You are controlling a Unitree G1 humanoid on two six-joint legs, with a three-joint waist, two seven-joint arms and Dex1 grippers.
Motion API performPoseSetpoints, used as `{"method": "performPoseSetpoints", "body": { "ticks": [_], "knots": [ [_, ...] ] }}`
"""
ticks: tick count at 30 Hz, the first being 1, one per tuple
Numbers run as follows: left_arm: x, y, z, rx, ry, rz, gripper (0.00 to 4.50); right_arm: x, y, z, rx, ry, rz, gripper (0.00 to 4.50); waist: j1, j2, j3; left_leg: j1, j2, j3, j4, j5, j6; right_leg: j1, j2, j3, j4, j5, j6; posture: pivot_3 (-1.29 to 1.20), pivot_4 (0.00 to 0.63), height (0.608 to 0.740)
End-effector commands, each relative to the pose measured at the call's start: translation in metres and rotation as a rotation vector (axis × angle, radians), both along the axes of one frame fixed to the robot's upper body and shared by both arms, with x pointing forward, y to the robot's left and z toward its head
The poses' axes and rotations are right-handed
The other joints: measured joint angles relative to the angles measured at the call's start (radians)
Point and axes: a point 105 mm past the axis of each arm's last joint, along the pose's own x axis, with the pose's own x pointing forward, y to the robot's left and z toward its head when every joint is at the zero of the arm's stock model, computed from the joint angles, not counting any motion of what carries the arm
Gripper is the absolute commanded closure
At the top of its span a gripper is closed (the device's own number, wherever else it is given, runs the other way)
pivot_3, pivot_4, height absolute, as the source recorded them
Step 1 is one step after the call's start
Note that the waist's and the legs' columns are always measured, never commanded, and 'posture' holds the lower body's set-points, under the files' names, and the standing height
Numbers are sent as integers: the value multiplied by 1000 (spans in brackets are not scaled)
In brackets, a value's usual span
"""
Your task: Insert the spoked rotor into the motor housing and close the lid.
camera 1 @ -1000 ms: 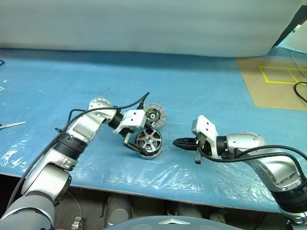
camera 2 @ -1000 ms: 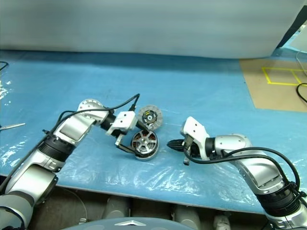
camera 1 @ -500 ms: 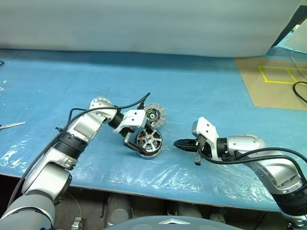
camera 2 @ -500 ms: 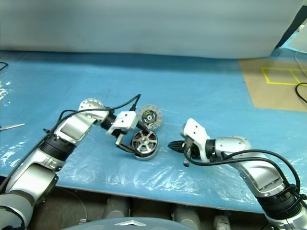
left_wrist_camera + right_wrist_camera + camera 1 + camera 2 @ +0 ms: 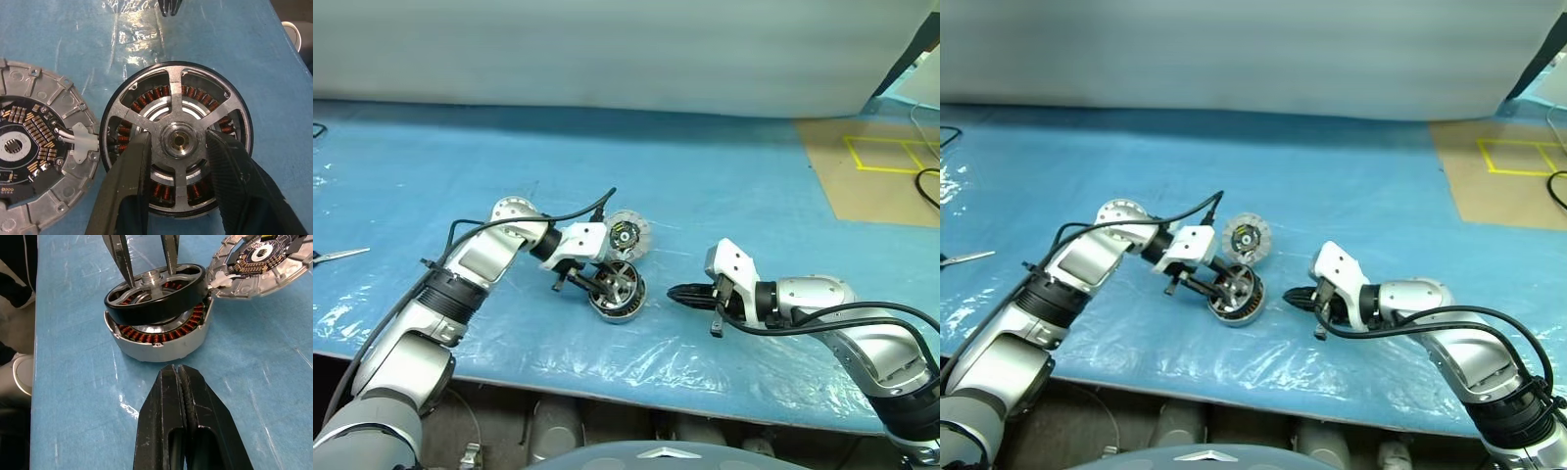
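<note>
The spoked rotor (image 5: 151,308), with a dark rim and silver spokes, rests tilted on top of the motor housing (image 5: 156,345), whose copper windings show beneath it. My left gripper (image 5: 177,142) reaches through the spoke gaps and is shut on the rotor's central hub (image 5: 149,278). The lid (image 5: 628,235) sits tilted beside the housing on the far side, segmented face and dark centre up. Just right of the housing, my right gripper (image 5: 673,292) is shut and empty, pointing at it, a short gap away.
Blue table (image 5: 724,186) under a wrinkled clear film. Scissors (image 5: 337,257) lie at the far left. A brown board with yellow tape (image 5: 881,166) sits at the back right. The table's front edge (image 5: 636,387) runs close below both arms.
My left fingers have drawn in from a wide spread around the housing onto the rotor's hub, and the rotor now sits tilted. The right arm has kept still.
</note>
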Motion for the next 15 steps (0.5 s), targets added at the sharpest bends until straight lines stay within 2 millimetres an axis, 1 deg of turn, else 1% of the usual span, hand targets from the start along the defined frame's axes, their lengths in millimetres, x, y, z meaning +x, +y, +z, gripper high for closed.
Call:
{"method": "performPoseSetpoints", "body": {
  "ticks": [1,6,10,13,15],
  "knots": [
    [-3,-1,-3,1,10,-11,3115,-1,4,10,8,-53,24,4500,0,0,0,0,0,0,0,0,0,0,0,0,0,0,0,0,150,740],
    [3,-5,0,-34,-41,15,3115,-1,4,10,9,-51,22,4500,0,0,0,0,-1,0,0,0,1,0,-1,0,0,0,0,0,150,740],
    [1,-13,21,-198,-45,10,3115,-2,4,10,13,-46,23,4500,-1,0,0,-1,-1,0,0,1,1,0,-1,1,-1,0,0,0,150,740],
    [0,-9,33,-254,-28,33,3115,-4,5,11,23,-38,27,4500,-3,0,0,-2,-1,0,0,1,1,-2,-1,0,-1,0,0,0,150,740],
    [-2,-2,37,-263,-17,49,3115,-4,4,11,25,-36,33,4500,-4,0,0,-2,0,0,-1,1,1,-2,0,0,0,0,0,0,150,740]
  ]
}}
